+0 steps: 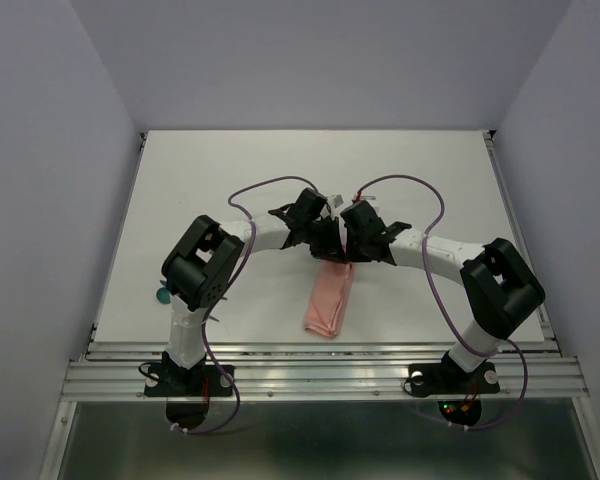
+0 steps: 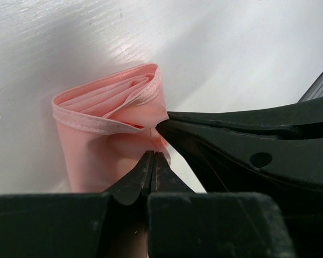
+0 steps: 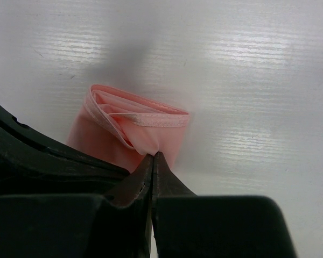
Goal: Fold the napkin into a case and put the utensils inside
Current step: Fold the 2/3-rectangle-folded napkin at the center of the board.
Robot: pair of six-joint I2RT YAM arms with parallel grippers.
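Observation:
The salmon-pink napkin [image 1: 328,300] lies folded into a narrow layered strip in the middle of the table. Both grippers meet at its far end. My left gripper [image 2: 152,155] is shut, its tips pinching the cloth just below the open layered mouth [image 2: 110,105]. My right gripper [image 3: 153,156] is shut too, nipping the cloth under the hemmed edge [image 3: 151,121]. From above, the left gripper [image 1: 323,238] and right gripper [image 1: 344,243] sit side by side. Of the utensils, only a small teal round end [image 1: 163,295] shows left of the left arm and thin tips right of it; the rest is hidden.
Purple cables [image 1: 255,190] loop over both arms. Grey walls close in the white table [image 1: 230,160] on three sides, and a metal rail [image 1: 320,350] runs along the near edge. The right gripper's finger [image 2: 242,140] crowds the left wrist view.

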